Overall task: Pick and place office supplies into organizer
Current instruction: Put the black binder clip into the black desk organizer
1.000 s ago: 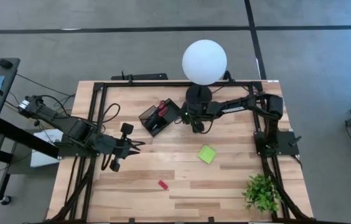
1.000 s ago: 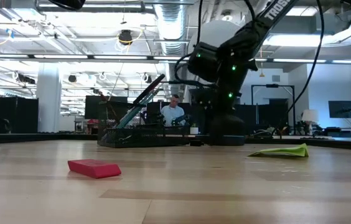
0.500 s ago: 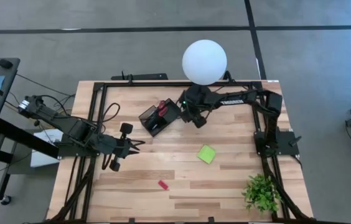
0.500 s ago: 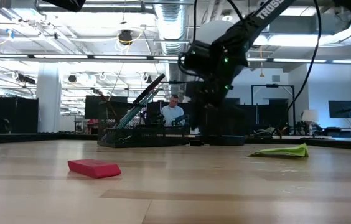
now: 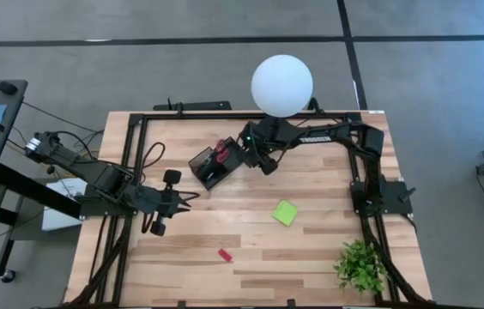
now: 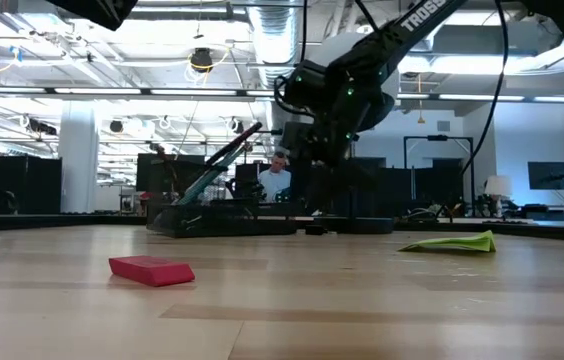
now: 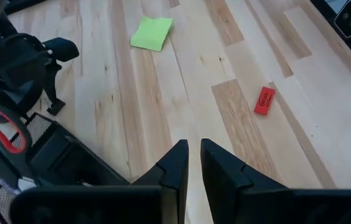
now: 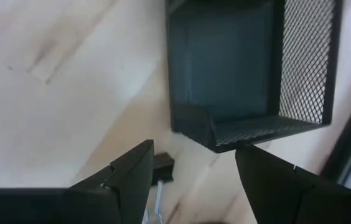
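From above, my right end effector (image 5: 251,153) hangs released beside the organizer (image 5: 210,167) at the back of the wooden surface (image 5: 311,249), near the globe lamp (image 5: 282,85). My left end effector (image 5: 192,199) waits left of centre. At surface level, the red piece (image 6: 151,270) and green pad (image 6: 452,242) lie apart before a lit room. My left wrist shows fingers (image 7: 177,165) nearly closed, empty. My right wrist looks into the organizer's mesh compartment (image 8: 250,68).

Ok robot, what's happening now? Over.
Right gripper open beside organizer. Left gripper nearly shut, empty, waiting. Sticky pad, red piece still on table. Lamp close by.
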